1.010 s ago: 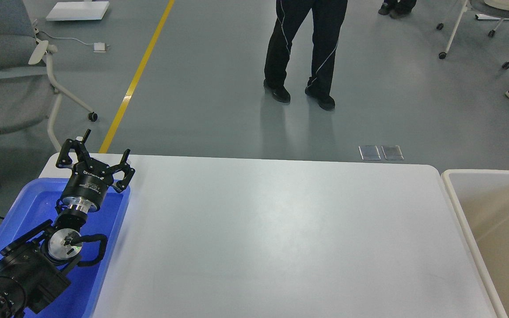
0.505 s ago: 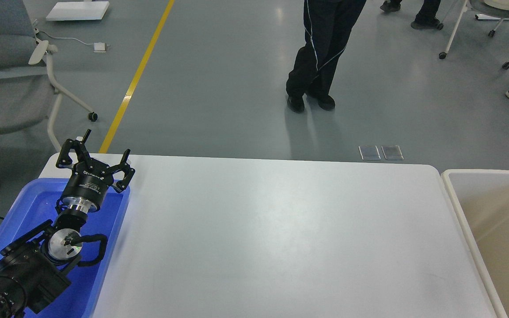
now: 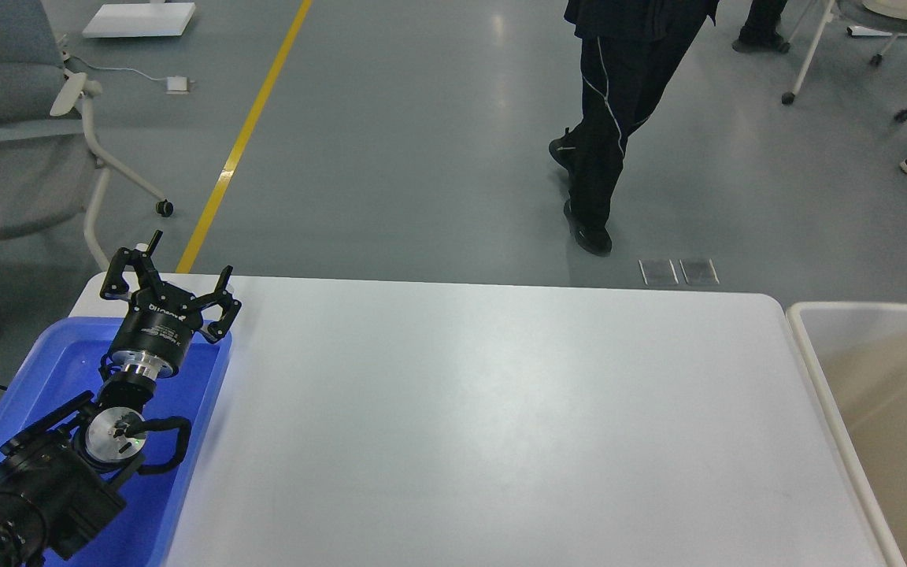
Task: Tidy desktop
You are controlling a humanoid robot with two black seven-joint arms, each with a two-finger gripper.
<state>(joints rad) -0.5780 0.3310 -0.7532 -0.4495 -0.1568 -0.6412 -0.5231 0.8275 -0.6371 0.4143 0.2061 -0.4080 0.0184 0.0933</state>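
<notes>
The desktop (image 3: 485,417) is a large plain white tabletop with rounded corners that fills most of the head view. Nothing lies on its white surface. My left gripper (image 3: 186,256) is open and empty, its fingers spread wide, held over the far end of the blue plastic tray (image 3: 44,354) near the desktop's far left corner. My right arm and gripper are out of view.
A beige-white bin (image 3: 816,354) stands against the desktop's right edge. A person in dark trousers (image 3: 615,110) walks on the grey floor beyond the far edge. A grey chair (image 3: 5,118) stands at the far left, other chairs at the far right.
The person behind the table has walked to the right. A beige scrap that showed in the bin half a second ago no longer shows. My left arm has not moved.
</notes>
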